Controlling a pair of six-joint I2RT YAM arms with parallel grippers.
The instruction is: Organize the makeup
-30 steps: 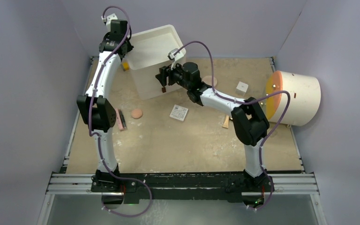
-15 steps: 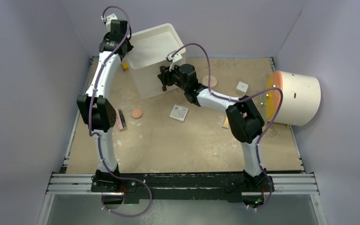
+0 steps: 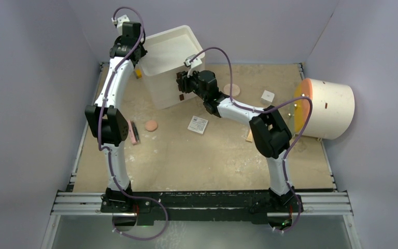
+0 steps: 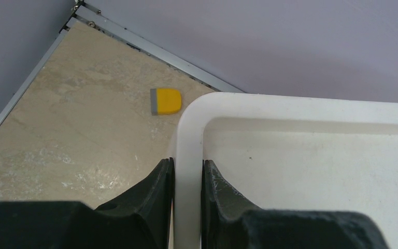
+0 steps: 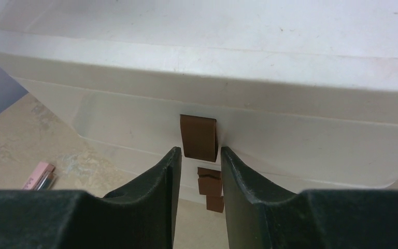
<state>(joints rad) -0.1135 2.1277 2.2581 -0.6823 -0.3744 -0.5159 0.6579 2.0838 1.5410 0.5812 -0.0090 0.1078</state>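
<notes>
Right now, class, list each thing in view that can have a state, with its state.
left gripper, shut on rim of white bin
right gripper, closing on brown makeup piece
white bin, open-topped, nothing visible inside
brown makeup piece, not yet gripped
pink stick, lying flat
cream cylinder, lying on its side

The wall of the white bin [image 5: 290, 98] stands straight before the right pincer [image 5: 198, 152].

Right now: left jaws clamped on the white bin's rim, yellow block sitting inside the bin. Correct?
Not quite. The yellow block is not inside the white bin; it lies on the table just outside the bin's rounded corner, as the left wrist view shows. The rest holds: the left jaws are clamped on the bin's rim.
</notes>
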